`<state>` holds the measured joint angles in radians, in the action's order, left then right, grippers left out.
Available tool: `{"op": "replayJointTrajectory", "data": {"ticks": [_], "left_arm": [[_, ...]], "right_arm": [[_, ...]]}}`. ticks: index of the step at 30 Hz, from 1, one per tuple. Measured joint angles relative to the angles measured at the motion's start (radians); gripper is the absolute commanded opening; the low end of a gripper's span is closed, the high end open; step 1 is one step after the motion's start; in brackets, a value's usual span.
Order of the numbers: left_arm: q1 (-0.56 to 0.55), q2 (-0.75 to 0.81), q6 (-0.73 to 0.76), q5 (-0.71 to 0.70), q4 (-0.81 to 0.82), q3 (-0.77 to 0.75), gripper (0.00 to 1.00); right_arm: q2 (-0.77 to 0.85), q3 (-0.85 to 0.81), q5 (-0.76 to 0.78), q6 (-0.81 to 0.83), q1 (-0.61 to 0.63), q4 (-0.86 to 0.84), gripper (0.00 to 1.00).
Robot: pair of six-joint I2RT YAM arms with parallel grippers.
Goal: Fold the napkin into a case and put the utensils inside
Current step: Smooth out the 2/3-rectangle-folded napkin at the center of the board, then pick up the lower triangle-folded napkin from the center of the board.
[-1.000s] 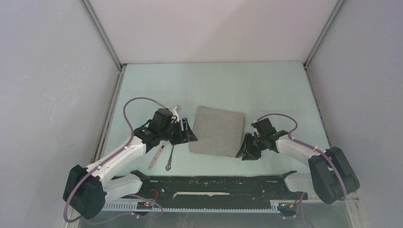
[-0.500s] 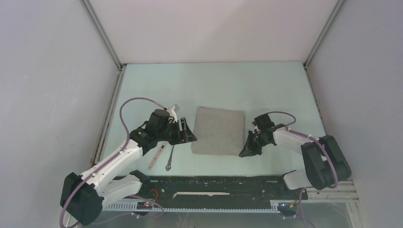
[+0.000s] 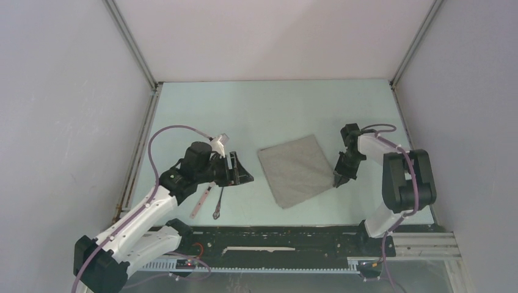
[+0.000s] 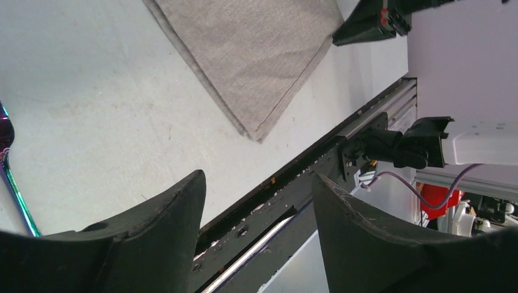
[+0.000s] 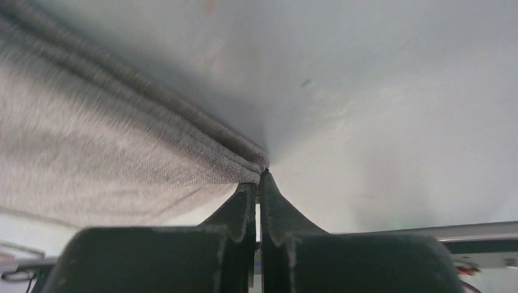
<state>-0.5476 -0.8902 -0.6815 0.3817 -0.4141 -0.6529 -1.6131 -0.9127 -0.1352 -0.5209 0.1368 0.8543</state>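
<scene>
Right end effector point(image 3: 338, 181) pinching napkin point(image 3: 296, 170) corner, left end effector point(image 3: 243, 171) wide open, apart leftward

The right pincer point(image 5: 257, 183) has its two dark fingers point(image 5: 235, 213) pressed together on the corner of the grey napkin point(image 5: 104, 152), whose layered edge runs up to the left over the pale worktop point(image 5: 379, 91)

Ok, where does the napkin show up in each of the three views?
Top external: napkin mid-frame, lying diamond-wise.
Left wrist: napkin at top centre, one corner pointing down.
Right wrist: napkin fills the left half.
Shared landmark: right gripper, shut on a napkin corner, visible in all three.
</scene>
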Motion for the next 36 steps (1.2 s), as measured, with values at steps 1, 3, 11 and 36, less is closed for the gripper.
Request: {"op": "replayJointTrajectory", "data": {"ticks": [1,3,11,36], "left_arm": [[0.000,0.006,0.001,0.004,0.000,0.000,0.71],[0.000,0.011,0.001,0.013,0.001,0.000,0.72],[0.000,-0.090,-0.015,0.037,0.068,-0.003,0.73],[0.035,-1.049,-0.095,-0.011,0.259,-0.534,0.14]], "right_arm": [[-0.032,-0.029,0.032,0.010,-0.017,0.018,0.13],[-0.076,-0.065,0.080,0.027,-0.038,0.048,0.36],[-0.010,-0.154,0.264,0.098,0.026,0.165,0.58],[0.050,0.109,-0.284,0.141,-0.165,-0.389,0.47]]}}
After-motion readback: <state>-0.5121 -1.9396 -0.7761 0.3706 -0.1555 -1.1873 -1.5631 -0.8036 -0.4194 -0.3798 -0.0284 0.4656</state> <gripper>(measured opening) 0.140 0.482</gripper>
